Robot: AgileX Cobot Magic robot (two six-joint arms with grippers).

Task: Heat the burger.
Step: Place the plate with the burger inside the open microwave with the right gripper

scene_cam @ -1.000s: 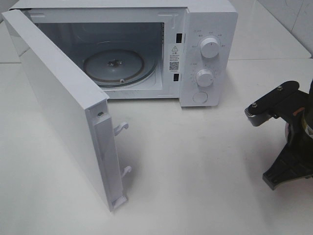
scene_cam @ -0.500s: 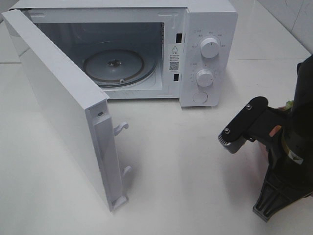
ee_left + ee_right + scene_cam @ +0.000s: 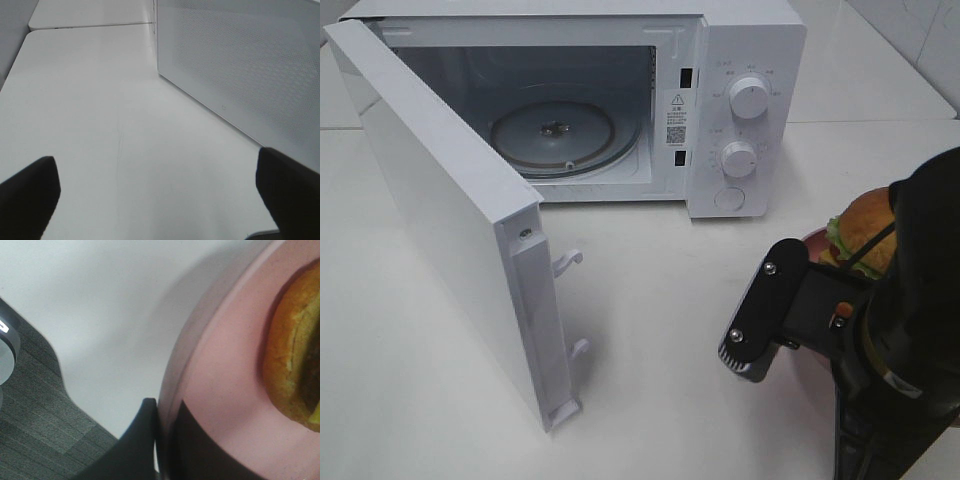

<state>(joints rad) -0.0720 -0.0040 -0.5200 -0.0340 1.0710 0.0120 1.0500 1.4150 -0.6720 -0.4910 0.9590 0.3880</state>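
a white table (image 3: pixel 660 300) fills the room, and on it sits a white microwave (image 3: pixel 750 40) with its door (image 3: pixel 440 200) swung wide open and the glass dish (image 3: pixel 555 135) inside bare. a second ago the right arm (image 3: pixel 890 340) was only at the far right edge and no food could be seen. now the arm has come in closer to the middle, and the burger (image 3: pixel 865 225) has come into sight on its pink plate (image 3: pixel 813 240), to the right of the microwave and in front of the knobs. the right gripper (image 3: pixel 167 440) is pinched tight on the rim of the plate, with the burger just beside it. the left gripper (image 3: pixel 155 200) is spread wide and holds nothing, down low by the outside of the door. the microwave has not moved. so the food looks to be on its way, and the open door is ready for the plate to go in next.
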